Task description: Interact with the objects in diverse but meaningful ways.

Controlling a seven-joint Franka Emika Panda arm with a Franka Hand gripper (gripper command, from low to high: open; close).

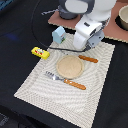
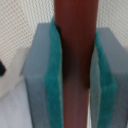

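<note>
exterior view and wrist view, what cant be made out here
- Pincer: hidden behind the arm's white body in the exterior view; only the wrist view shows it shut on the brown sausage stick.
- Sausage stick's ends: cut off by the wrist view's edges.
- Beige pot: cut by the exterior view's right edge.
- Yellow butter box: print too blurred to read.
- Fork tines: too small to count.

Exterior view: elevated, angled down over the striped placemat (image 1: 67, 70), at moderate distance.
Wrist view: very close, looking along the gripper (image 2: 75, 75) pads.
Shared region: the gripper (image 1: 89, 41) and part of the placemat.
</note>
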